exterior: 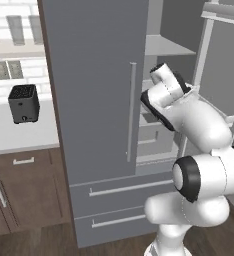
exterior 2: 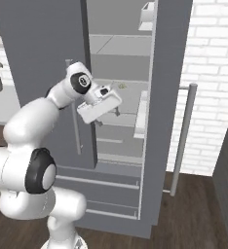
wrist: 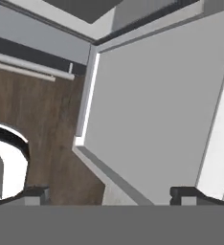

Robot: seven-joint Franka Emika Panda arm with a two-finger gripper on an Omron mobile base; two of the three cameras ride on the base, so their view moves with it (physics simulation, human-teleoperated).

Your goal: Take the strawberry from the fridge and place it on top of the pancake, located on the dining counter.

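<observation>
1. The white arm is closest to me, bulking up from the floor and bending forward into the fridge opening.
2. The fridge towers behind it, matte grey; its left door is closed, its right door swung wide, with pale shelves showing between them and two drawers below.
3. A grey counter on brown cabinets sits left of the fridge, with a dark toaster near its back edge.
4. The gripper hangs at the mid shelves, pointing down; in the hand view its fingertips are spread wide with nothing between them.
5. A small pale speck lies on a shelf; I cannot pick out the strawberry.
</observation>
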